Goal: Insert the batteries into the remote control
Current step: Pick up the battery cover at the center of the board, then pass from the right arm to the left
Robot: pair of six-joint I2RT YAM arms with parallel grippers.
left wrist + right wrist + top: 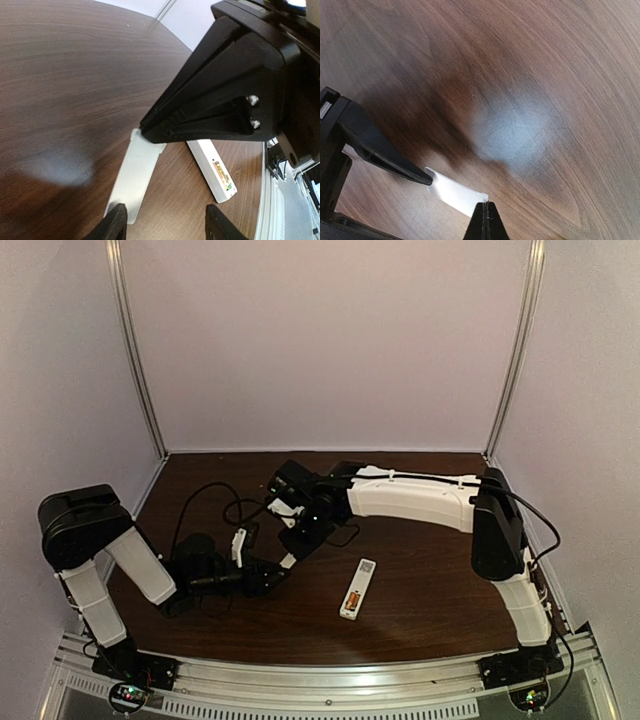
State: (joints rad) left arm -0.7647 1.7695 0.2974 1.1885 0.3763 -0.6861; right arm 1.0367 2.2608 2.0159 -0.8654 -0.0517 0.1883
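The left tool (167,226), jaws apart, straddles the thin white plastic cover plate (136,175) just beside the slim white remote control (212,165), its orange batteries (220,173) seemingly seated. The closed right tool (486,217) touches the plate's far end. The left should grip the long edges squarely.

High rear overview; close wrist views share plate (134,179).
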